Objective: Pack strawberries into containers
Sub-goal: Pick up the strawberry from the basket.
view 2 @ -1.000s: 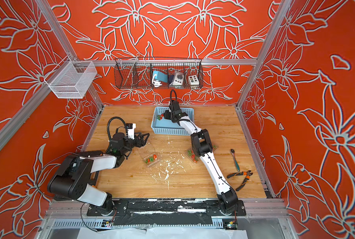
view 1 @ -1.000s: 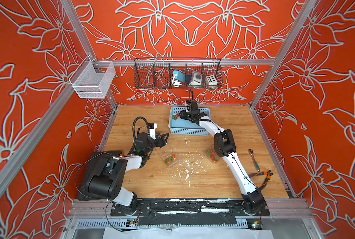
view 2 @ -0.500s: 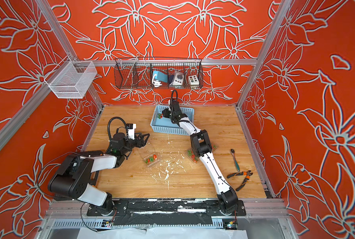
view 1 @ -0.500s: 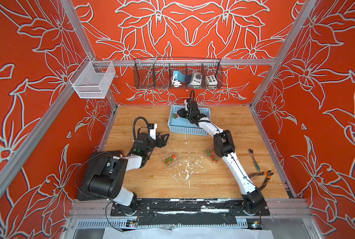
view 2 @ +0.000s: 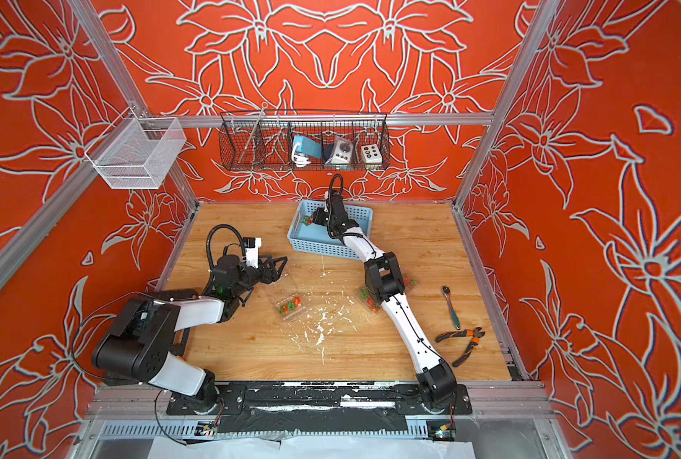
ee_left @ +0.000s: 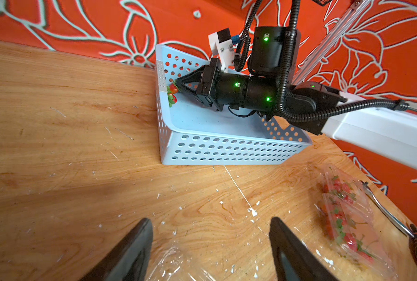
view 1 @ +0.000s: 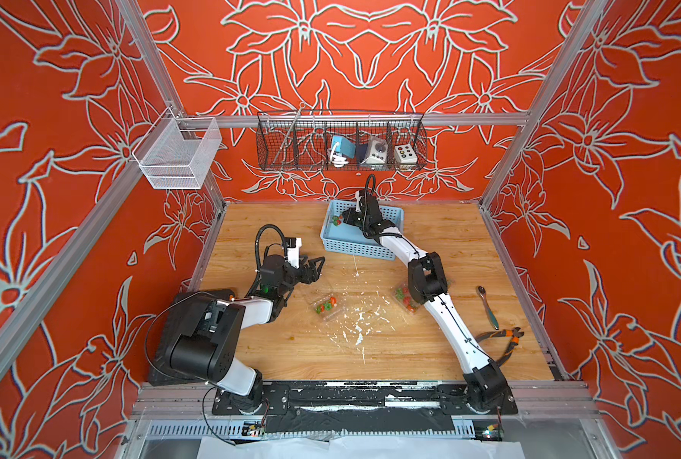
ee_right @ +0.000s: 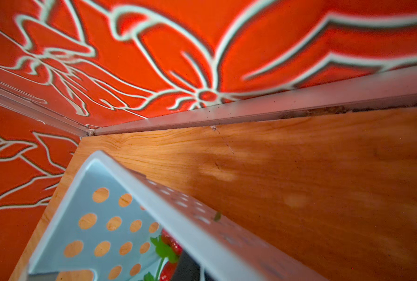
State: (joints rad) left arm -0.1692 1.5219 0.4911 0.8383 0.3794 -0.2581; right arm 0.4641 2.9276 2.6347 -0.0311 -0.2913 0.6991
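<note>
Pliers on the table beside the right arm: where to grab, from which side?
Grip the pliers at the narrow neck by the pivot, from straight above, fingers across it. They lie flat on the table with handles splayed wide, so a side approach likely finds no purchase.

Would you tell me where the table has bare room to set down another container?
Bare wood: left of the basket up to the wall; right of the basket to the far corner; the front strip between the arm bases. Crowded: mid-table around the containers, and the right edge with ratchet wrench and pliers.
</note>
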